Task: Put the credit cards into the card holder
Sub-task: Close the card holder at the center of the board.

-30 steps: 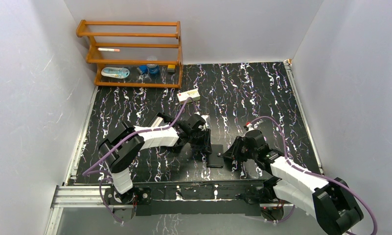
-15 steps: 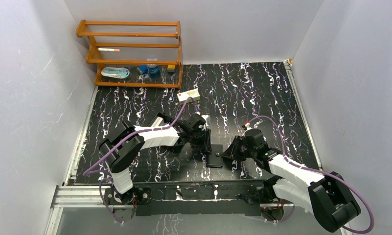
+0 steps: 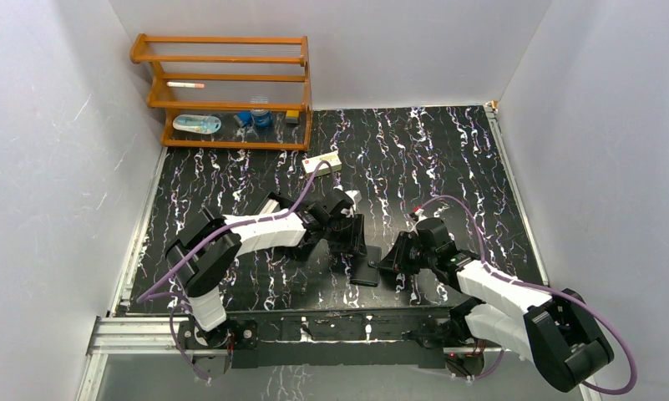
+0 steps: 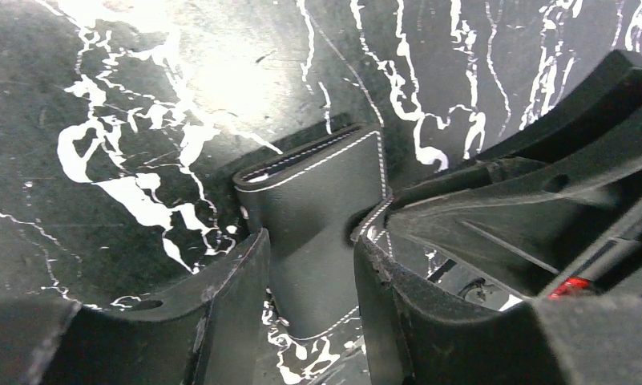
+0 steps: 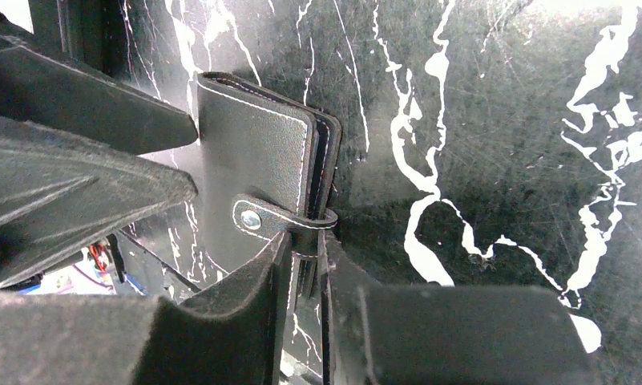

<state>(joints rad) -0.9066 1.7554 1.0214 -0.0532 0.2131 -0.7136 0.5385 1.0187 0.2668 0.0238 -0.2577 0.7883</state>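
The card holder (image 3: 366,271) is a folded black wallet with white stitching, low over the marbled table between my two grippers. My right gripper (image 5: 304,249) is shut on its edge just below the snap tab (image 5: 257,218); from above it (image 3: 391,263) sits on the holder's right. My left gripper (image 4: 308,249) straddles the holder (image 4: 317,200) from the other side. Its jaws are open, and a sliver of table shows beside the left finger (image 4: 229,289). From above, this gripper (image 3: 353,242) is just up-left of the holder. No credit cards are in view.
A wooden rack (image 3: 222,92) with small items stands at the back left. A cream oblong carton (image 3: 322,162) lies in front of it. White walls close in three sides, and a metal rail (image 3: 147,330) runs along the near edge.
My left gripper has risen slightly and its jaws have widened around the holder. The right gripper keeps its hold, and the right arm's elbow has drawn in a little.
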